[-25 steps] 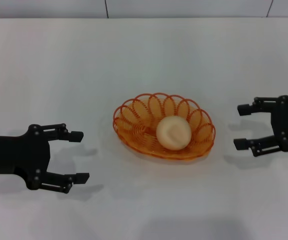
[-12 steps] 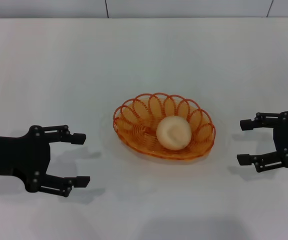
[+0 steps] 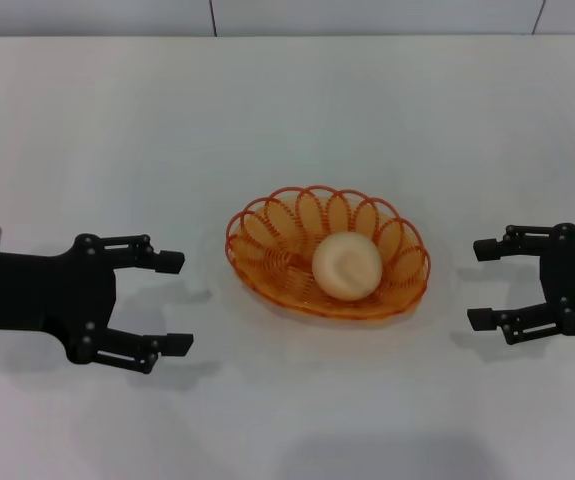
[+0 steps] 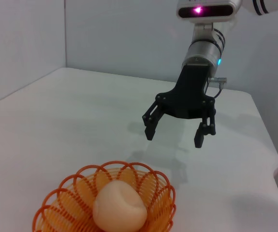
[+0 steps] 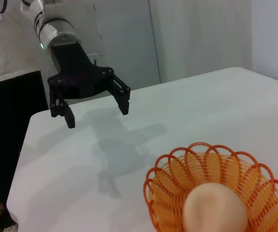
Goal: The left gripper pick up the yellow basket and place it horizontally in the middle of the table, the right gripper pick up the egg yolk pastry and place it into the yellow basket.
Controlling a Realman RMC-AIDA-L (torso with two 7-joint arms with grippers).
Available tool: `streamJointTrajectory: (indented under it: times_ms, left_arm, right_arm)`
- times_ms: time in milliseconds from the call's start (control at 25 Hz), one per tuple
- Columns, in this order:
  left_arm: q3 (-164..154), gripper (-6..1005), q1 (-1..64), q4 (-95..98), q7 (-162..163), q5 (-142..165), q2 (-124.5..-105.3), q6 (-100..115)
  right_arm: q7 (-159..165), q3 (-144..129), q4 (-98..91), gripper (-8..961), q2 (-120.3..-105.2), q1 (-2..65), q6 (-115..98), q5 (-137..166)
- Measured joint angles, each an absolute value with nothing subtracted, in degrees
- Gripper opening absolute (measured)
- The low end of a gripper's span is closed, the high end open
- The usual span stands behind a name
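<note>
The yellow basket [image 3: 328,252] sits on the white worktop [image 3: 287,120] near its middle, its long axis running side to side in the head view, and serves as the landmark for everything else. The egg yolk pastry [image 3: 347,266] lies inside the basket, resting on the wire floor slightly toward the basket's right half, its domed top with a faint swirl facing up. The left hand [image 3: 174,302] hovers to the left of the basket, well apart from its rim, its two black fingers spread wide and holding nothing, tips pointing toward the basket. The right hand [image 3: 479,284] is on the opposite side, to the right of the basket and clear of the rim, fingers likewise spread apart and empty, tips aimed at the basket.
</note>
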State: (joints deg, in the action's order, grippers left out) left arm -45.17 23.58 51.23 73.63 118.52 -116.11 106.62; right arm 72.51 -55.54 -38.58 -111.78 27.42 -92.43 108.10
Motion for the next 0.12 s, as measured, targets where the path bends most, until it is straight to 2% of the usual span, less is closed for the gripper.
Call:
streamJointTrajectory:
  times_ms: [120]
  left_arm:
    - [-45.17, 890, 23.73, 51.17, 73.65, 118.59, -116.10, 106.42]
  right_arm:
    - [72.51, -55.54, -38.58, 886, -111.85, 27.42, -92.33, 108.11]
